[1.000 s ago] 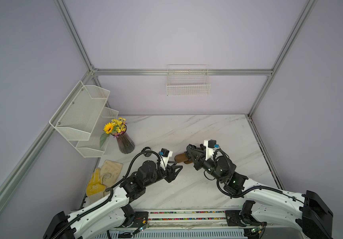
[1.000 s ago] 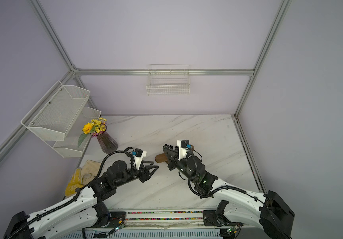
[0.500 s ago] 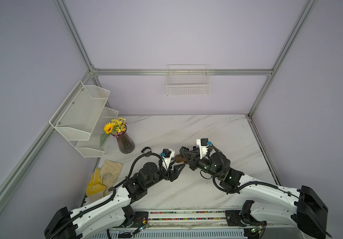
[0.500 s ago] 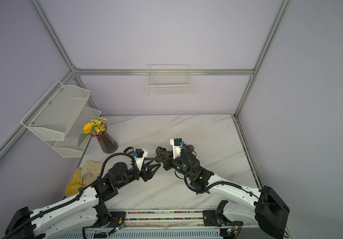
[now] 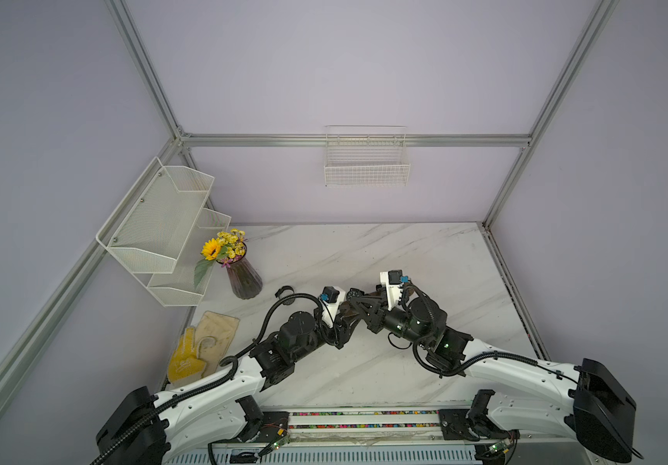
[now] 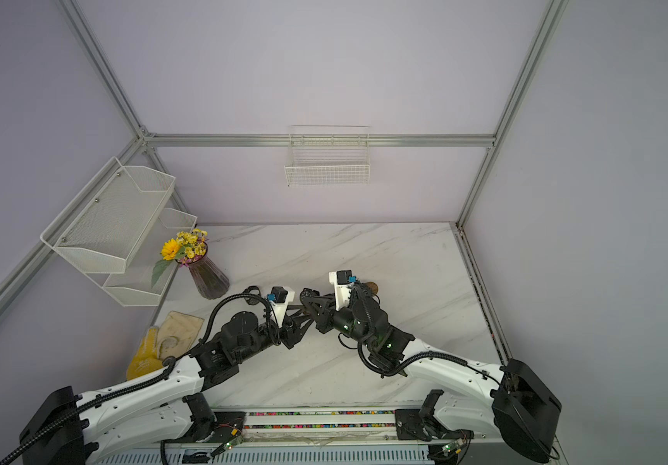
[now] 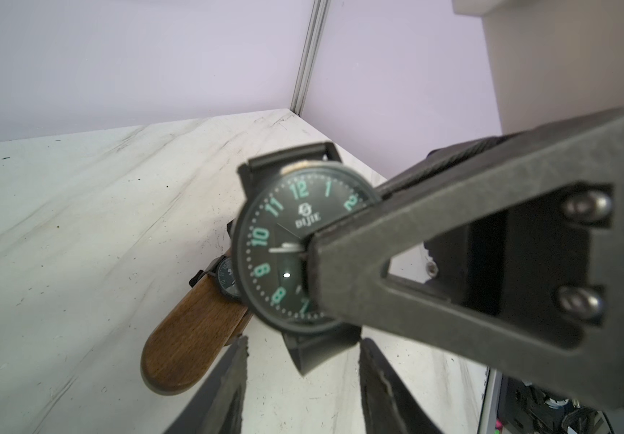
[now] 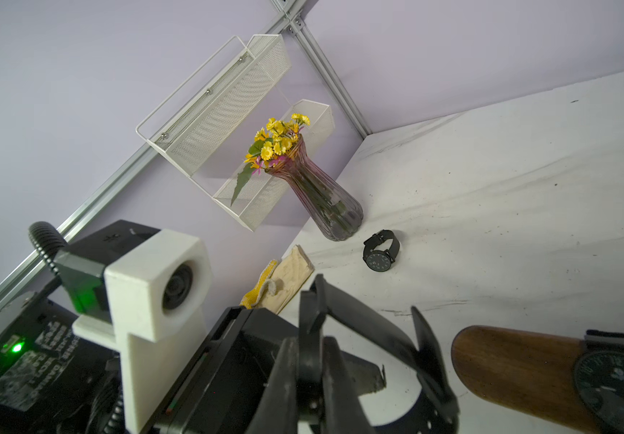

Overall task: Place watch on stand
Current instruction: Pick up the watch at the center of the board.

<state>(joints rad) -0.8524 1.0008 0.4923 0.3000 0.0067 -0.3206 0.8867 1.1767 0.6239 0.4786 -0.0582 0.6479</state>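
The watch (image 7: 295, 248), black with teal numerals, hangs in the air with my right gripper (image 8: 309, 349) shut on its case; one right finger (image 7: 453, 255) crosses its dial. My left gripper (image 7: 303, 345) is open just below it, its two fingers on either side of the lower strap end without touching it. The stand (image 7: 190, 334) is a brown wooden bar lying behind, and another black watch (image 7: 227, 280) sits on it. In both top views the two grippers meet at mid table, and only the stand's far end (image 6: 371, 287) shows.
A third black watch (image 8: 380, 250) lies on the marble table (image 5: 364, 249) near a purple vase of yellow flowers (image 5: 244, 282). A yellow glove and a flat beige thing (image 5: 199, 346) lie at the left edge. White mesh shelves (image 5: 155, 225) hang on the left wall, a wire basket (image 5: 366, 161) on the back wall.
My right gripper has carried the watch leftwards, off the stand's left end towards my left gripper. The left gripper has edged up under it, its jaws narrowing a little.
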